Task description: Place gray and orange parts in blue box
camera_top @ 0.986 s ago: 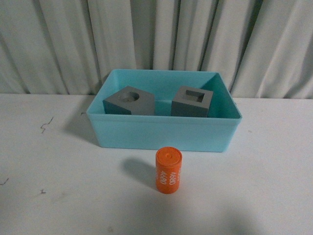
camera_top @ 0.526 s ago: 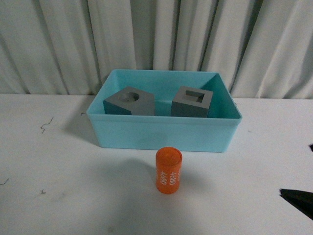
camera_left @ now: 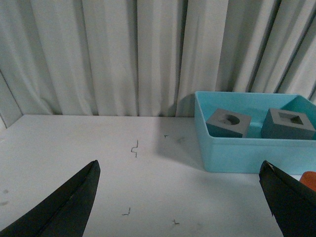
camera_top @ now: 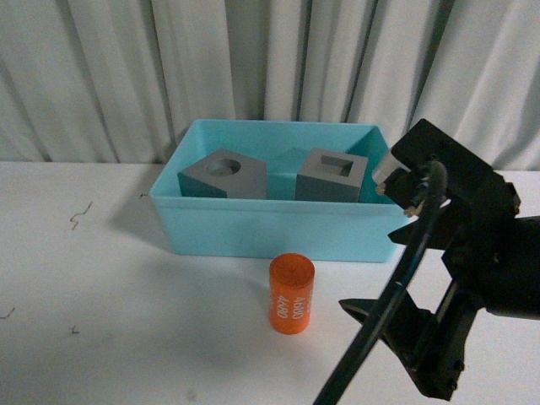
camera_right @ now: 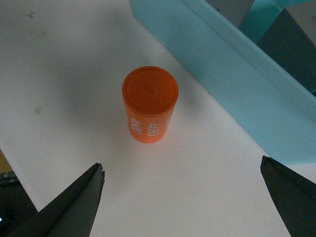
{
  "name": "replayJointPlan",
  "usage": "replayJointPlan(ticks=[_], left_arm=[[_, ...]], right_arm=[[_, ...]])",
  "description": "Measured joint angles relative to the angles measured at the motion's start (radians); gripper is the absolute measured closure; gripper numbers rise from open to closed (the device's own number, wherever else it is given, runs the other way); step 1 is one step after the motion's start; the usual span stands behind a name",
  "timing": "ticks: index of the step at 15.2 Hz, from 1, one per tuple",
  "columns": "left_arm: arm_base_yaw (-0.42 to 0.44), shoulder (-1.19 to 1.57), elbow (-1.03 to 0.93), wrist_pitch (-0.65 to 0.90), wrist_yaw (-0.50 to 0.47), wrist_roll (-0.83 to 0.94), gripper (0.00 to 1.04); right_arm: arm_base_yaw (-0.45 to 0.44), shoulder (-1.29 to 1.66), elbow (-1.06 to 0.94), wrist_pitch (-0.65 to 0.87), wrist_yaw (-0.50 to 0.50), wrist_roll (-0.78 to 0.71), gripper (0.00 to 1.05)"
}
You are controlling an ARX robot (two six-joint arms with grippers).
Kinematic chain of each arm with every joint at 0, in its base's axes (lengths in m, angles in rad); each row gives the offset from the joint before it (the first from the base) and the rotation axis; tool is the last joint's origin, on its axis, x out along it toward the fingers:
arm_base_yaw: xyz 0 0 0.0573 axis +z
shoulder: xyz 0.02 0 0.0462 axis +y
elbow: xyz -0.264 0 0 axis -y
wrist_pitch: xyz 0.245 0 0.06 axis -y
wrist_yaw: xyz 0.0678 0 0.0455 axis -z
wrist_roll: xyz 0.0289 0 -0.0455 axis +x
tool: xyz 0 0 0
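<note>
My right hand [camera_right: 181,165] is wide open, nothing in it, fingers spread well apart. It hovers over the white worktop [camera_top: 126,287] on the near side of the blue box [camera_top: 278,228]. The orange cyl [camera_top: 291,294] stands upright on the worktop just in front of the box's front wall, apart from it, white lettering running down its side. In the right wrist view the cyl sits ahead of the gap btwn my two fingers, closer to one of them, and neither touches it. In the front view one dark fingertip [camera_top: 348,305] points at the cyl from its right, near but w/ a clear gap. Both gray parts are inside the box: the cube w/ round recess [camera_top: 224,175] on the left, the cube w/ square recess [camera_top: 332,175] on the right, apart from each other. My left hand [camera_left: 178,164] is open too, empty, held above bare worktop off to the left of the box. Pale curtain [camera_top: 253,59] hangs behind it all.
</note>
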Motion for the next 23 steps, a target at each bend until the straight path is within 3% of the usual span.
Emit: replayJointPlan(ticks=[19, 23], left_arm=[[0.000, 0.000, 0.000, 0.000, 0.000, 0.000, 0.07], [0.000, 0.000, 0.000, 0.000, 0.000, 0.000, 0.07]], right_arm=[[0.131, 0.346, 0.304, -0.042, 0.065, 0.081, 0.07], [0.139, 0.364, 0.306, -0.045, 0.072, 0.093, 0.52]])
